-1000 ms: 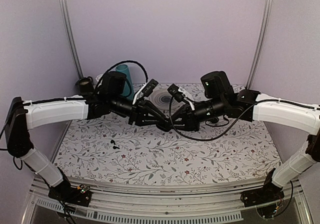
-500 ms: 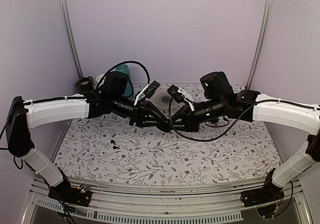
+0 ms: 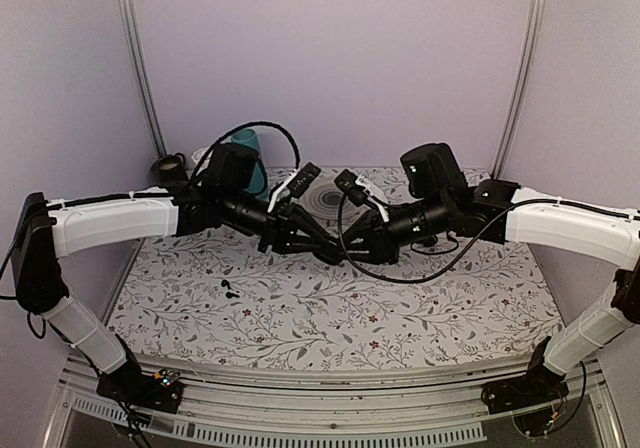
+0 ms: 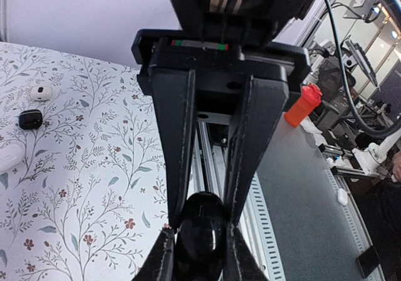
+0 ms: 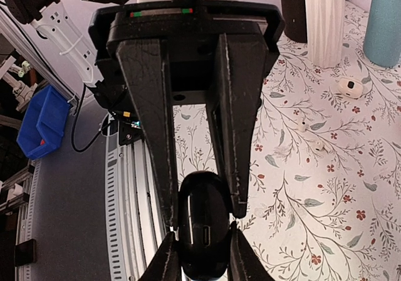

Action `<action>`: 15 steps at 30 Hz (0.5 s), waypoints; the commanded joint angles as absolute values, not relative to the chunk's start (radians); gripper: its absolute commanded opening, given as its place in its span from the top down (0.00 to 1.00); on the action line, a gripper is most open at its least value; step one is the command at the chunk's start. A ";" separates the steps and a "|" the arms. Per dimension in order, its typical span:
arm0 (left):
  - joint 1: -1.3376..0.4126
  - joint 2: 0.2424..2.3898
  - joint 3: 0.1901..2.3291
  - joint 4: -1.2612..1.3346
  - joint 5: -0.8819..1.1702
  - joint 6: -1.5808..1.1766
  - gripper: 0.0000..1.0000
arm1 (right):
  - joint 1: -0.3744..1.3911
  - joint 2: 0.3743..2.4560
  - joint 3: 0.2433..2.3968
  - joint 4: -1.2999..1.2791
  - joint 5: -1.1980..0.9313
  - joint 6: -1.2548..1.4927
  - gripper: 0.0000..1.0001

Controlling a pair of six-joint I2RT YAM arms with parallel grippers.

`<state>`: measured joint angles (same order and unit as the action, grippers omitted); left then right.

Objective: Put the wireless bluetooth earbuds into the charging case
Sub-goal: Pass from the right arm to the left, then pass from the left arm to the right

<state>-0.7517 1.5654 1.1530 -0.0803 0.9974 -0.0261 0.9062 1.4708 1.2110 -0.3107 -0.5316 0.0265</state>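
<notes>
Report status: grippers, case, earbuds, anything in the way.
Left gripper and right gripper both shut on charging case. Earbuds loose on cloth, left of centre, not inserted. No obstruction seen.

Floral cloth (image 3: 330, 318) covers the table in front of me. Far left: teal tumbler (image 3: 250, 148), black mug beside it. Far centre: grey ringed disc (image 3: 325, 200). White ribbed vase (image 5: 326, 17) and white oval pebble (image 5: 349, 88) sit near the tumbler. Blue bin (image 5: 41, 121) is off the table.
</notes>
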 commanded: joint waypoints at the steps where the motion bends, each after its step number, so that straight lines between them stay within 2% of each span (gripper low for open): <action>1: -0.762 1.562 1.128 0.054 1.020 -0.138 1.00 | 0.907 1.448 1.217 -0.204 -0.453 0.046 0.66; 3: -0.761 1.548 1.092 0.179 1.010 -0.236 1.00 | 0.908 1.423 1.161 -0.141 -0.428 0.076 0.49; 5: -0.759 1.531 1.054 0.314 0.979 -0.332 1.00 | 0.907 1.397 1.114 -0.064 -0.409 0.122 0.39; 10: -0.754 1.503 0.950 0.719 0.816 -0.640 1.00 | 0.908 1.317 0.971 0.170 -0.293 0.265 0.34; 12: -0.755 1.504 0.907 0.890 0.751 -0.748 1.00 | 0.908 1.273 0.887 0.308 -0.232 0.347 0.28; 15: -0.766 1.520 0.870 1.063 0.659 -0.902 1.00 | 0.908 1.245 0.806 0.479 -0.180 0.447 0.25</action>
<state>-0.7525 1.5372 0.9070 0.6914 0.8005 -0.6384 0.9077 1.2915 0.8799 0.1844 -0.2981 0.2741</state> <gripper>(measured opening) 0.200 0.743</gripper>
